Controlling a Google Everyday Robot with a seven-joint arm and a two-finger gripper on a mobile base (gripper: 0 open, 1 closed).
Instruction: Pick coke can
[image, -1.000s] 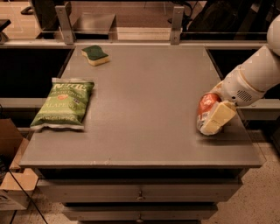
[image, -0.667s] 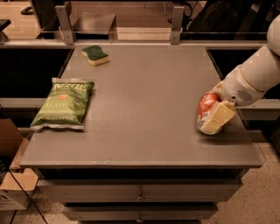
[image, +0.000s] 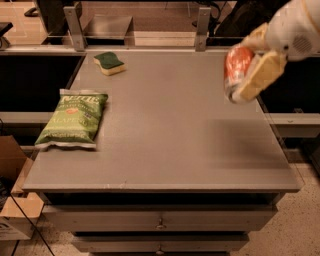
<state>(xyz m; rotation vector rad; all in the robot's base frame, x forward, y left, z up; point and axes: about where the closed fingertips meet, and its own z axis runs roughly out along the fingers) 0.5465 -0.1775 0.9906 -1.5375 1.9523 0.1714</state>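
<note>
Cardboard of a brown box (image: 9, 167) showed at the far left, down by the floor. On the flat grey table (image: 170, 150) a crinkled green chip bag (image: 72, 120) lay near the left edge, and a rectangular green-and-yellow sponge (image: 110, 62) sat well behind it. At the upper right the cream two-finger gripper (image: 241, 80) on its white arm (image: 295, 30) was clamped on the small red aluminium coke can (image: 233, 67), which hung tilted, off the tabletop, above the right edge
</note>
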